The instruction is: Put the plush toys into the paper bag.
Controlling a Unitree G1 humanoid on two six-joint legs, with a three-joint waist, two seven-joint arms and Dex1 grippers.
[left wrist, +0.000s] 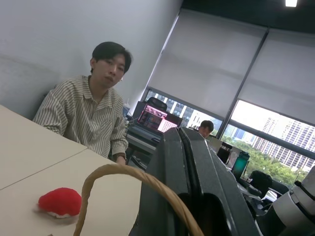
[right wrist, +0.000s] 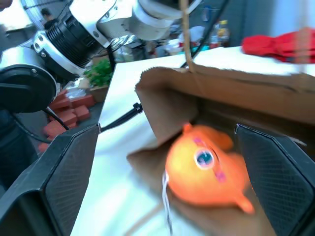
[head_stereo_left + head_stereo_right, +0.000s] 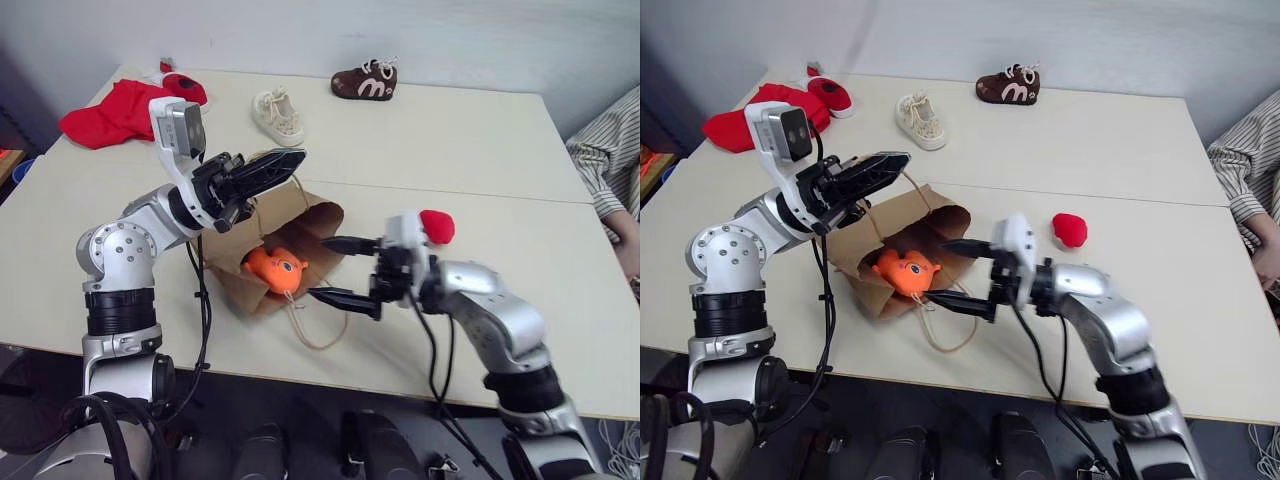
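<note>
The brown paper bag (image 3: 310,216) lies on its side on the table, its mouth facing my right arm. My left gripper (image 3: 293,160) is shut on the bag's cord handle (image 1: 113,169) and holds the upper edge of the mouth up. The orange fish-like plush toy (image 3: 273,268) lies just inside the mouth. My right gripper (image 3: 319,268) stands open right in front of the mouth, one finger on each side of the orange toy (image 2: 206,167) and apart from it. The small red plush toy (image 3: 1070,229) rests on the table behind my right wrist.
A cream shoe (image 3: 277,116) and a brown shoe (image 3: 365,80) sit at the back of the table. A red cloth heap (image 3: 110,115) and a small red shoe (image 3: 185,87) lie at the back left corner. A person in a striped shirt (image 3: 610,160) sits at the right edge.
</note>
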